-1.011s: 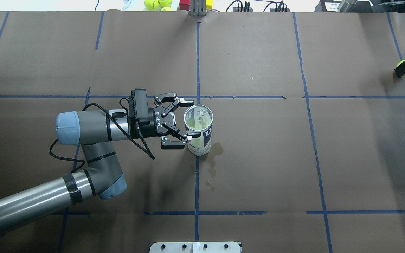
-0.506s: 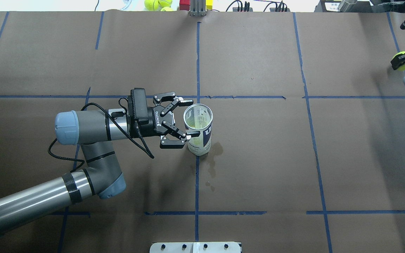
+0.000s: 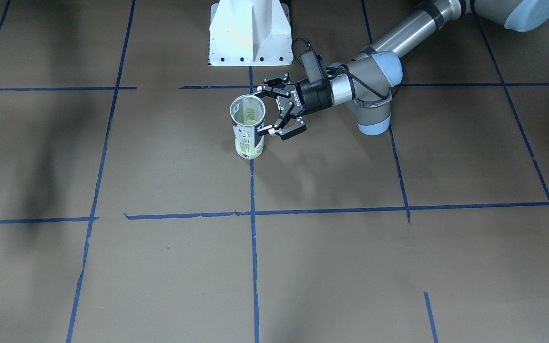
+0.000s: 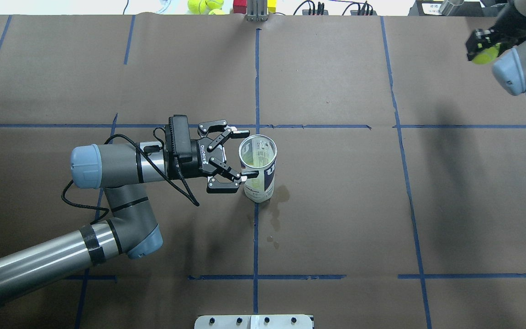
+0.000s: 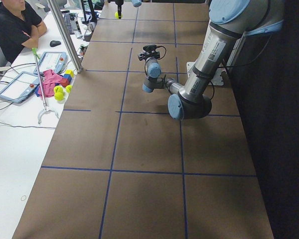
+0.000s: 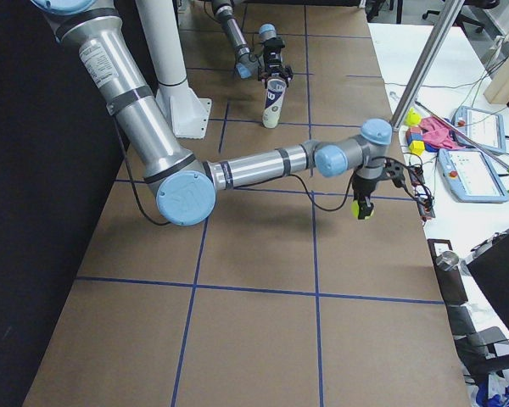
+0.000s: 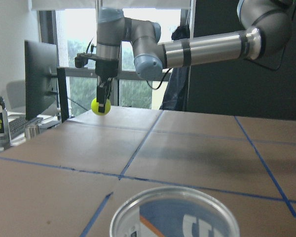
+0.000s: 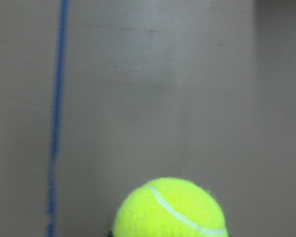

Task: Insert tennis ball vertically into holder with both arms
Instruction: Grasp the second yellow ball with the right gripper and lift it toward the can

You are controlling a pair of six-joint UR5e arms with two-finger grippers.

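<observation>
A clear can [image 4: 259, 178] stands upright near the middle of the brown surface [image 4: 336, 228], mouth up, with a dark stain [image 4: 283, 193] at its 4 o'clock. Spare yellow balls [image 4: 203, 5] and coloured blocks [image 4: 239, 6] lie past the far edge at 12 o'clock. The left tool [image 4: 249, 153] sits at the can's 9 o'clock, released, one fingertip on each side of the can; I cannot tell whether they touch it. The left arm [image 4: 107, 167] comes in from 8 o'clock, wrist bent so the tool lies level. The tennis ball [image 7: 101, 106] hangs at the can's 2 o'clock, well apart, grasped in the right tool [image 7: 103, 98], which points straight down from the outstretched right arm [image 6: 254, 165].
</observation>
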